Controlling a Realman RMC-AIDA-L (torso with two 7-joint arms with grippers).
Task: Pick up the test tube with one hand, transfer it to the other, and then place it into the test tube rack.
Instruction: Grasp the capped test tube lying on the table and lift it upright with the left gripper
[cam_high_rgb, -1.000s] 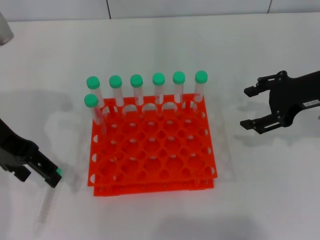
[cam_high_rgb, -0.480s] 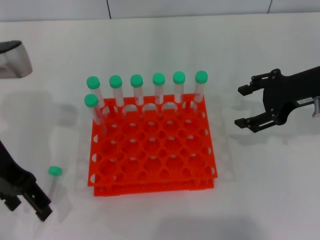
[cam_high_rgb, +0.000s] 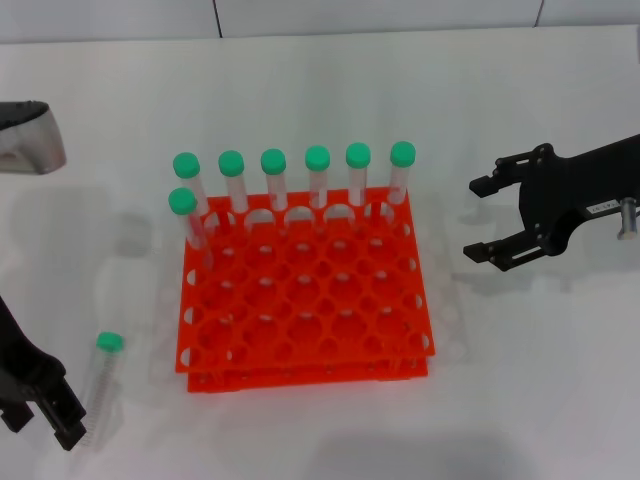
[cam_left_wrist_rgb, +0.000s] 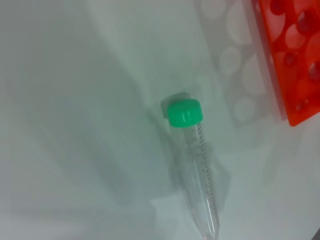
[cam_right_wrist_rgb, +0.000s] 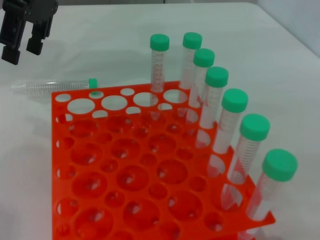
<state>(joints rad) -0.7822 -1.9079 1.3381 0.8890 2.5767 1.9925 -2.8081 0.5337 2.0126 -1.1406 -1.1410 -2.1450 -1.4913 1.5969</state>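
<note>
1. The left pincer (cam_high_rgb: 45, 420) sits at the near left corner of the bench (cam_high_rgb: 520, 380). It has pulled back toward the robot since a second ago and grips nothing; its fingers stand wide apart.
2. Just beside it, the test tube (cam_high_rgb: 100, 385) lies flat on the bench, green cap toward the rack and tip toward the robot. A second ago the pincer was right at its cap; now the tube lies bare, so in my judgement the pick-up has not taken hold and needs another try.
3. The orange rack (cam_high_rgb: 305, 300) stands mid-bench, with seven capped tubes (cam_high_rgb: 317, 185) upright along its far edge.
4. The right pincer (cam_high_rgb: 480, 217), released and empty, hovers right of the rack, having edged closer, ready for the handover.
</note>
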